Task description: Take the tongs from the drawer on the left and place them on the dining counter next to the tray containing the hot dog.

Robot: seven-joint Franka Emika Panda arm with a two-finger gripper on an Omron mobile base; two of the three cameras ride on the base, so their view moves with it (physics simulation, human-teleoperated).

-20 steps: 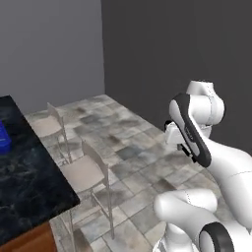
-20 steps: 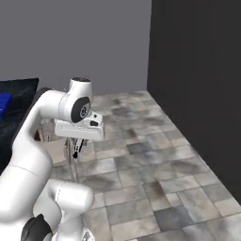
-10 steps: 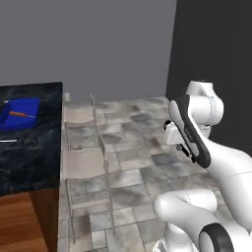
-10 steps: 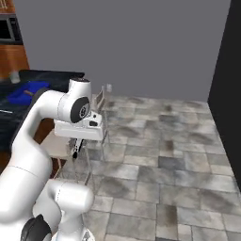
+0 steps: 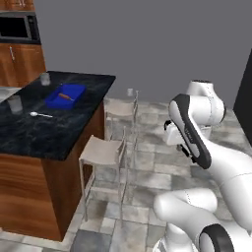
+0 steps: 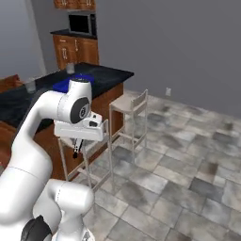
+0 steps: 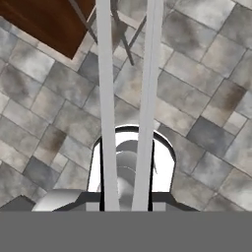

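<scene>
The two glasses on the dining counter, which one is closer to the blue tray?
The far glass, standing just past the blue tray toward the back wall. The other glass stands apart near the dining counter edge, beyond the white spoon.

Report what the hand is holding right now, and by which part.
The hand holds the tongs, gripped at one end; both silver arms run out from between its fingertips over the tiled floor.

The dining counter (image 5: 54,133) has a glossy black marble top with pale veining over a reddish-brown wooden base; the tray (image 5: 66,95) looks like smooth bright blue plastic; the tongs (image 7: 127,98) show two matt silvery metal arms; the stools (image 5: 106,152) have thin metal frames and pale seats; the floor (image 6: 188,179) is mottled grey stone tile.
</scene>
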